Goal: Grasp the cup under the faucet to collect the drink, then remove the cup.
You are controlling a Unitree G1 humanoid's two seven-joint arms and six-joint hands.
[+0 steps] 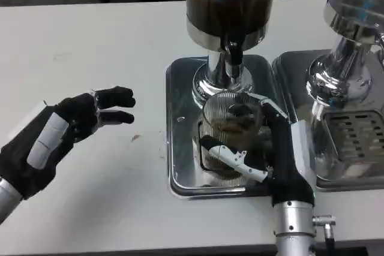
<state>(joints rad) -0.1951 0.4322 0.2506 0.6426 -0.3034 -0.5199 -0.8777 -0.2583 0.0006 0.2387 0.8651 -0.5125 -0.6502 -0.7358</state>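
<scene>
Wrapping the cup (230, 125), the right hand (264, 148) is closing around its ribbed sides on the tray (180, 118). It sits under the faucet (234, 52), likely slick, rigid glass, heavier as drink collects: hold mid-wall, keep level. Left hand (66, 130) hovers over the table (90, 46), fingers loose, grasping nothing.

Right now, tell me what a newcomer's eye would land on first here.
The ribbed glass cup under the dark drink dispenser's faucet, on the shiny metal tray, with the right hand closing around it. Next, the left hand at the left, fingers apart, holding nothing over the white table.
</scene>
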